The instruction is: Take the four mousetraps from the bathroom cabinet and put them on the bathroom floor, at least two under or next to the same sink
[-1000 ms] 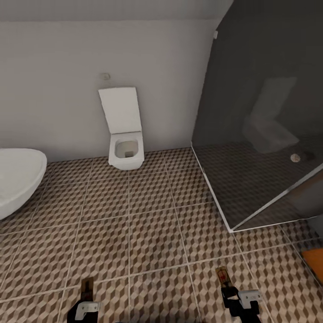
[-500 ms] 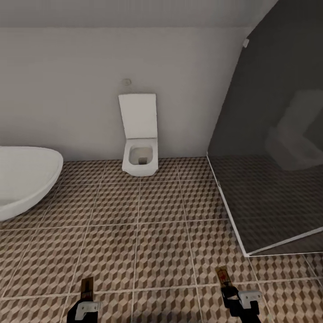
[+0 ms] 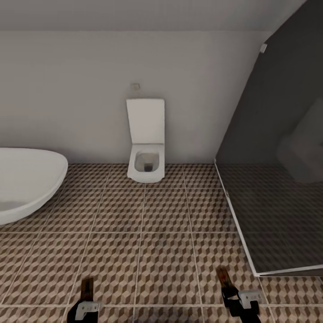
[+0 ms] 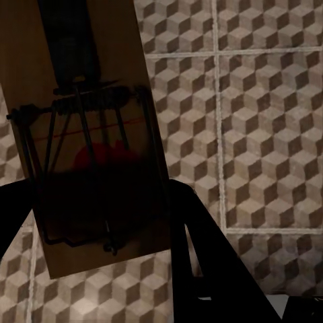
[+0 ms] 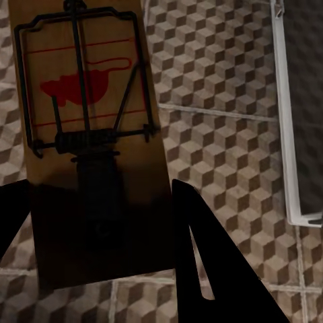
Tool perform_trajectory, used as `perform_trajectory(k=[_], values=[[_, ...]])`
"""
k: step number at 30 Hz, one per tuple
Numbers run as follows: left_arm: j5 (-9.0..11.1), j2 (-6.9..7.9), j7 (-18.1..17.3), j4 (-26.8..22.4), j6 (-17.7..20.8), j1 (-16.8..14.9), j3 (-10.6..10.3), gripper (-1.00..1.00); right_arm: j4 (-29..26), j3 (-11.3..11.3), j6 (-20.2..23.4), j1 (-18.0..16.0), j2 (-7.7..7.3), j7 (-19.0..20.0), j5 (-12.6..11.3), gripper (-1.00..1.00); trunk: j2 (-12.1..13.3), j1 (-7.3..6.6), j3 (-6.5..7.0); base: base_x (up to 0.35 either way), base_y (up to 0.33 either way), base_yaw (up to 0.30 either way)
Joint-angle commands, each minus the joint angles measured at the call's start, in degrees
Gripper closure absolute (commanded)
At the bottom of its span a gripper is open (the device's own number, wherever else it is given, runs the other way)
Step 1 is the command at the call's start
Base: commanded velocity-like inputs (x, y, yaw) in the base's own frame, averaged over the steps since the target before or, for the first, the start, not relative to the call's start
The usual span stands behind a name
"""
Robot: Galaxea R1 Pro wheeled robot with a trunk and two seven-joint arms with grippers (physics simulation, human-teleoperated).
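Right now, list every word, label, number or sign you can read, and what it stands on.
No readable text.
Left mousetrap, in the left gripper: a red mark with thin red lines, no letters.
Right mousetrap, in the right gripper: a red mouse-shaped mark with thin red lines, no letters.
Toilet, bathtub, wall plate, floor: no writing; the floor bears only a cube pattern.

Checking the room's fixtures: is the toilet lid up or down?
Up. The toilet lid stands upright against the wall, and the open bowl shows below it.
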Motion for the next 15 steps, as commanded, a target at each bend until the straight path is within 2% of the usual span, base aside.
perform_trajectory(k=[1, 6, 15], values=[[0.3, -0.04, 0.0, 0.2, -0.3, -0.1, -0.5, 1.0, 0.0, 0.5, -0.2, 0.0, 0.0, 0.1, -0.7, 1.0, -0.1, 0.05, -0.07, 0.237, 0.0, 0.002], [0.3, -0.06, 0.0, 0.2, -0.3, -0.1, -0.5, 1.0, 0.0, 0.5, -0.2, 0.0, 0.03, 0.1, -0.6, 1.0, -0.1, 0.05, 0.15, 0.207, 0.0, 0.001], [0.3, -0.06, 0.0, 0.2, -0.3, -0.1, -0.5, 1.0, 0.0, 0.5, -0.2, 0.0, -0.02, 0.1, -0.6, 1.0, -0.1, 0.05, 0.87, 0.056, 0.006, 0.0]])
